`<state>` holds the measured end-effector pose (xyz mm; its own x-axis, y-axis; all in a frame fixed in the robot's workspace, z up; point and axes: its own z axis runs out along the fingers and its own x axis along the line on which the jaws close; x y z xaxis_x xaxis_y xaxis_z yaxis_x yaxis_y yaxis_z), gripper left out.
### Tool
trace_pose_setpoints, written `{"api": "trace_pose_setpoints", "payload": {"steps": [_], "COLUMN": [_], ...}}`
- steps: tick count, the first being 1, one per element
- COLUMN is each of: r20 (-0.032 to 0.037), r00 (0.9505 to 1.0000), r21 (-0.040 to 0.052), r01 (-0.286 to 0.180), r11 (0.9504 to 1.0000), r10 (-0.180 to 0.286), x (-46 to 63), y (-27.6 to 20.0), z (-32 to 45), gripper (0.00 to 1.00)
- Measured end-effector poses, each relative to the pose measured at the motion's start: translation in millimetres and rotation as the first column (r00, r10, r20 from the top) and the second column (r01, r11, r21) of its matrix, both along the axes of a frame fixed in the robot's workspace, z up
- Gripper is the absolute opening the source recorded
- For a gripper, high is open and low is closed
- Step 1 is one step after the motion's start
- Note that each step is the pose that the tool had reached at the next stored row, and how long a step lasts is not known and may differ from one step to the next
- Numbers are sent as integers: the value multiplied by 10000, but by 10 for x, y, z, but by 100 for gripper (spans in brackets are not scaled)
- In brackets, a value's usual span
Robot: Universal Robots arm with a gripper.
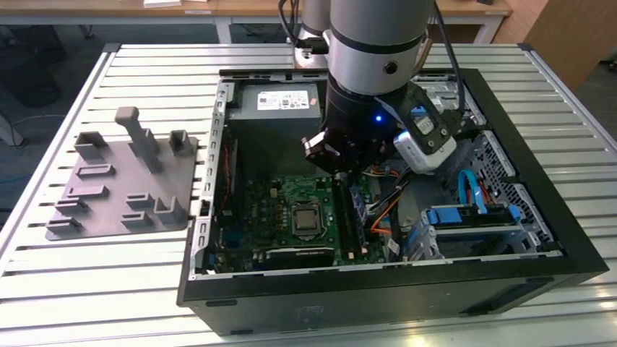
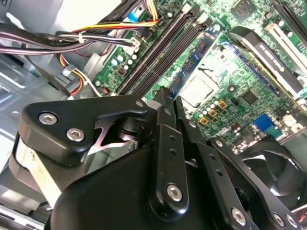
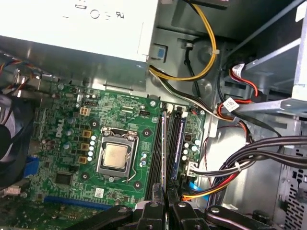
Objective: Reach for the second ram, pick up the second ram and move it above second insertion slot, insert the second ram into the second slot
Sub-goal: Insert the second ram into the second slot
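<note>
I see the gripper (image 3: 165, 203) low inside the open computer case (image 1: 540, 278), its fingers (image 3: 157, 197) closed on the second ram (image 3: 164, 153), which stands on edge over the memory slots (image 3: 176, 143) just beside the processor socket (image 3: 116, 155) on the motherboard (image 3: 62, 134).

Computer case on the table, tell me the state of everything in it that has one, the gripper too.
Computer case: side panel off, interior exposed.
CPU socket: no cooler on it, chip bare.
Second ram: standing on edge over the memory slots.
Gripper: shut on the second ram.
</note>
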<state>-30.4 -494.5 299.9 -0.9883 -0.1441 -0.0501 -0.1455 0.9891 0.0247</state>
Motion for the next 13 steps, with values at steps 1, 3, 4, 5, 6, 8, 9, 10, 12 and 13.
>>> {"api": "trace_pose_setpoints", "payload": {"steps": [1,3,4,5,6,8,9,10,12,13], "r20": [0,0,0,0,0,0,0,0,0,0], "r00": [10000,9997,9995,9992,9988,9978,9973,9967,9953,9945], "r21": [1,0,0,-1,0,0,0,0,0,0], "r01": [79,245,326,407,490,657,733,811,968,1045], "r11": [10000,9997,9995,9992,9988,9978,9973,9967,9953,9945], "r10": [-79,-245,-326,-407,-490,-657,-733,-811,-968,-1045], "x": [0,0,0,0,0,0,0,0,0,0], "y": [0,0,0,0,0,0,0,0,0,0], "z": [0,0,-1,-1,-1,-1,-2,-2,-2,-2], "gripper": [14,14,14,14,14,14,14,14,14,14]}}
